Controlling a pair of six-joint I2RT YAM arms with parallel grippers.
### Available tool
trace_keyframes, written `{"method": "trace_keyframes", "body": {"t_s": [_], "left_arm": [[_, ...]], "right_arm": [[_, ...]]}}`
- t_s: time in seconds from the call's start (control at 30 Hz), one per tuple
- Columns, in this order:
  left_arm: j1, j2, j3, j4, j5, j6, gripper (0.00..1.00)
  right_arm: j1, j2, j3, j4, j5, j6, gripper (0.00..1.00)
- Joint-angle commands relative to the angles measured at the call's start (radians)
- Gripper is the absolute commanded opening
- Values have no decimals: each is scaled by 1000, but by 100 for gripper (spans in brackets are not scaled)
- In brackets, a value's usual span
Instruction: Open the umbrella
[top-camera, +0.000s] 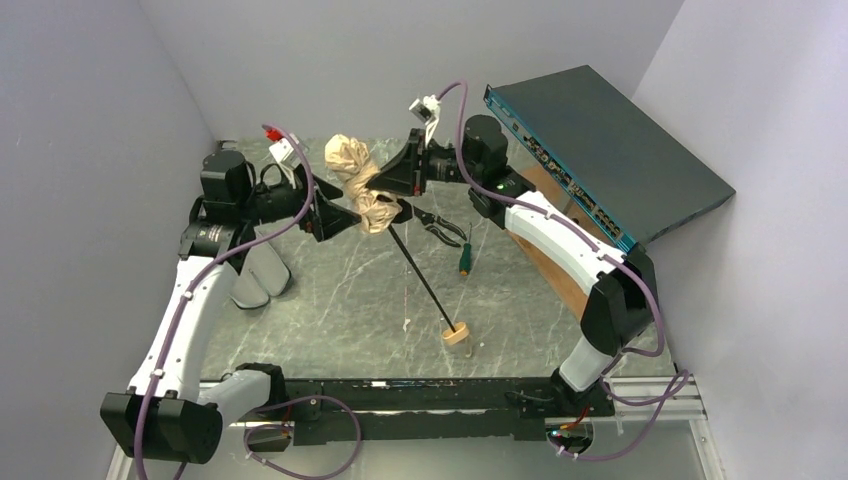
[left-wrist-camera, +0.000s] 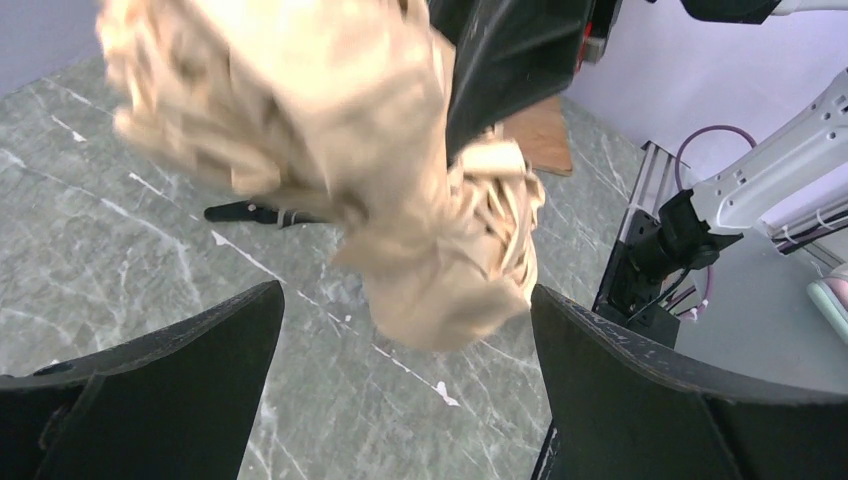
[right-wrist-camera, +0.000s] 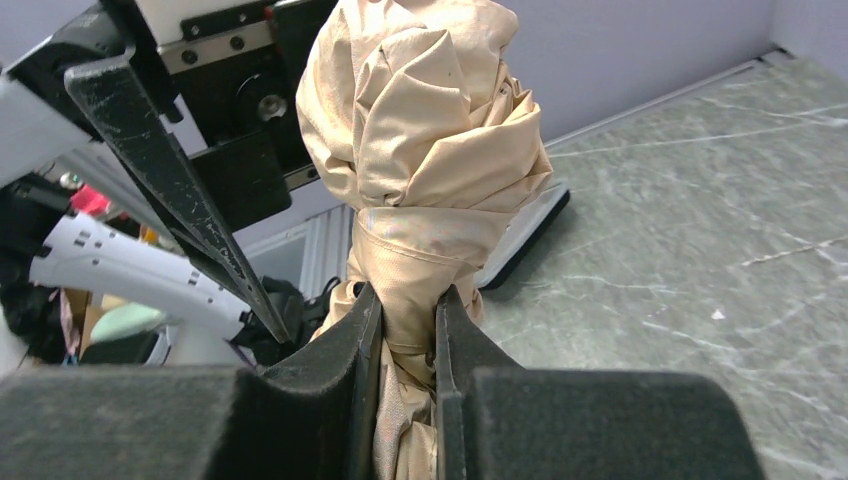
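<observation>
- 2 grippers were at the umbrella (top-camera: 357, 180), which stood tilted over the table (top-camera: 330, 310): folded canopy up in the air, dark shaft (top-camera: 425, 282) slanting down, cream handle (top-camera: 457, 334) resting on the table near the front edge.
- Right gripper (right-wrist-camera: 400, 300) had its jaws clamped on the beige fabric at the narrow waist of the bundle; it was the only grip on the umbrella.
- Left gripper (left-wrist-camera: 405, 296) had its jaws wide apart; the loose lower end of the canopy hung just ahead of them; no contact was visible.
- Step in hand, as I judged it: taking a 2nd hold so the canopy could be pushed along the shaft; the canopy was fully folded, so the task looked barely begun.
- To do it well, the left jaws should close on the runner or shaft, not on loose cloth, which would slip and bunch; neither wrist view showed the runner.
- Any push should run along the shaft; otherwise the handle might skid on the smooth stone.
- Ribs would need room to spread; both grippers sat close against the canopy and could block it.
- Table was glossy grey-green veined marble; pliers (top-camera: 440, 226) and a screwdriver (top-camera: 464, 258) lay just beside the shaft; a dark box (top-camera: 600, 150) leaned at the right over a wooden board (top-camera: 566, 287); pale walls (top-camera: 400, 60) closed 3 sides.
</observation>
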Motion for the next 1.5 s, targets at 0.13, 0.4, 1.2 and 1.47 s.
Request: {"method": "trace_keyframes", "body": {"t_s": [0.13,0.4,1.2,1.47], "left_arm": [[-60,-12,-24,113,4,-55,98],[-70,-15,-48,153,67,-77,33],[-80,-52,-105,417,155,-389,0],[-79,-103,-104,360,142,-377,0]], "right_arm": [[54,-75,-5,35,-90,-71,0],[65,-90,21,-71,-119,-155,24],[123,-166,-117,-256,101,-440,93],[135,-166,-141,-214,147,-411,7]]}}
